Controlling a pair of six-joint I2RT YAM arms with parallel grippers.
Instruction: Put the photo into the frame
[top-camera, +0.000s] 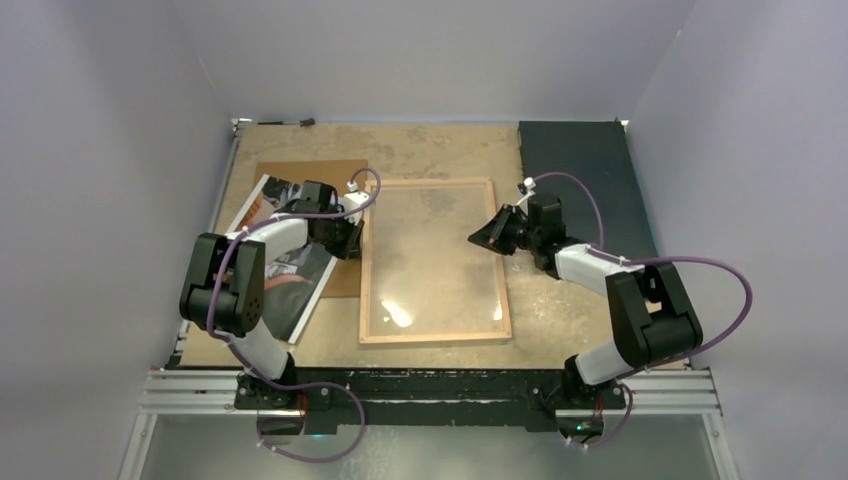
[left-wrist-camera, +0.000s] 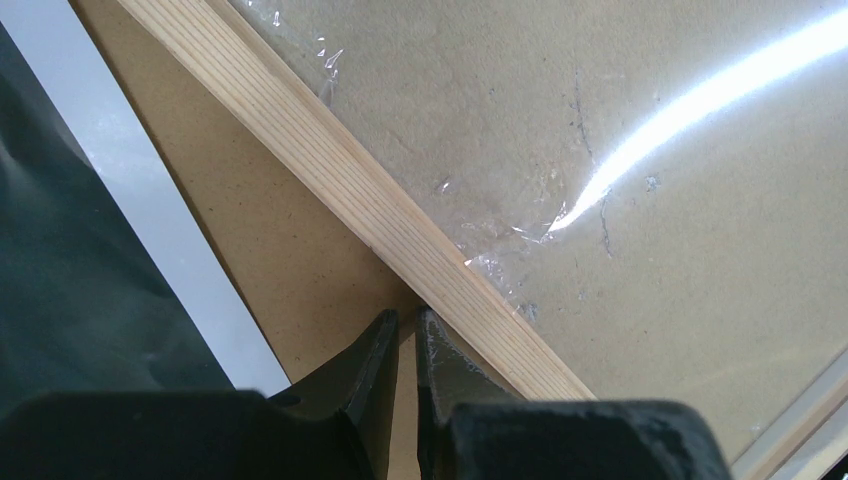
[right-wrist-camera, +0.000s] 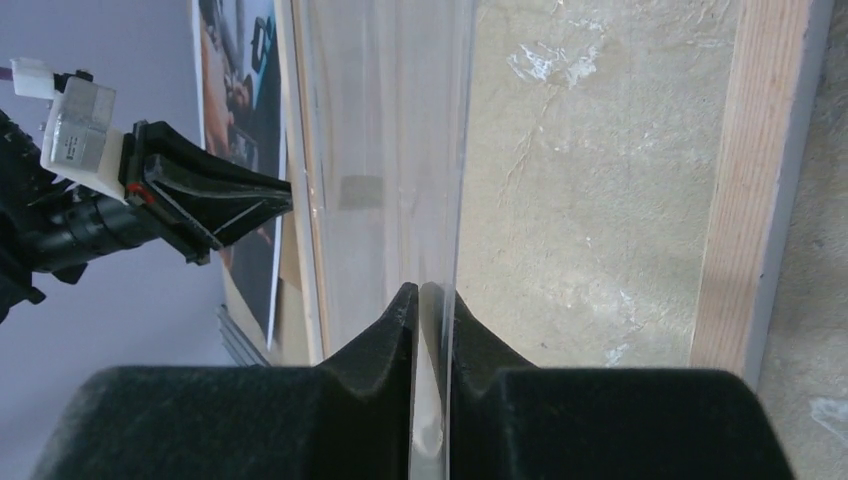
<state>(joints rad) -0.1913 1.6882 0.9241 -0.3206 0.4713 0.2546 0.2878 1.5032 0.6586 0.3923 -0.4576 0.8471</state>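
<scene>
Right end effector (right-wrist-camera: 430, 295): fingers pinched nearly together on the thin edge of the clear pane (right-wrist-camera: 385, 150), inside the frame (top-camera: 435, 335) near its right rail. Left end effector (left-wrist-camera: 405, 322): fingers almost together, nothing between, tips right at frame's left wooden rail, above brown backing board (top-camera: 335, 172). Frame lies wood side up mid-worktop (top-camera: 450, 150), reaching toward near edge. Photo (top-camera: 262, 200) lies on backing board by left edge, partly under left arm. Black mat (top-camera: 575, 150) in far right corner.
</scene>
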